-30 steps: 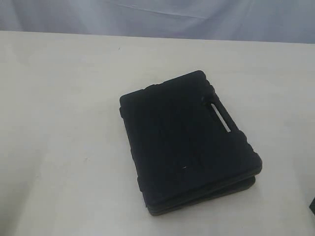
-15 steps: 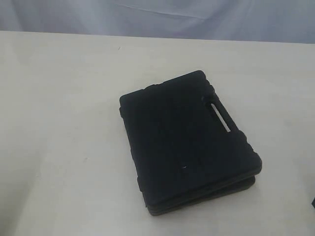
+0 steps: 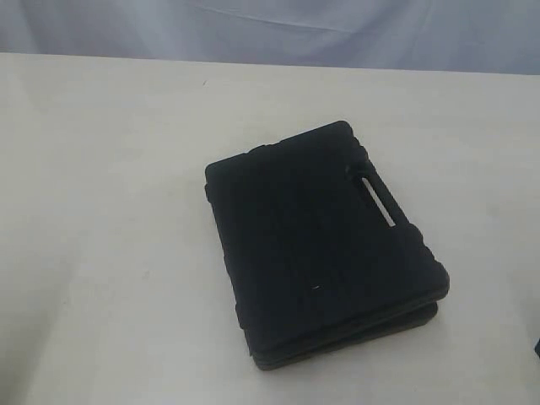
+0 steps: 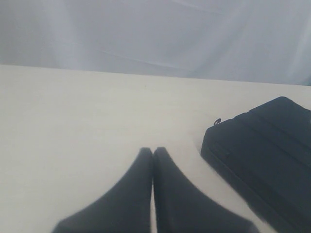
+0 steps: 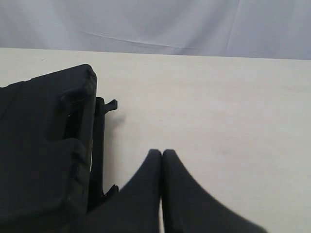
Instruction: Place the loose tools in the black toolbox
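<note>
Nothing has moved: toolbox [image 3: 325,245] lies shut, left gripper [image 4: 153,152] and right gripper [image 5: 162,153] pinched together, empty, so the task looks done.

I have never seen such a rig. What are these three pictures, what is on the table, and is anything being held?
This is a robot with two arms. The wide picture comes from a camera off the arms. The other two come from a camera on each wrist, looking past that arm's jaws. On the pale table lies a black toolbox, closed and flat, with a slot handle. No loose tools are in view. Both pairs of jaws are shut and hold nothing; the right pair is well above the table, off to the right of the toolbox.
</note>
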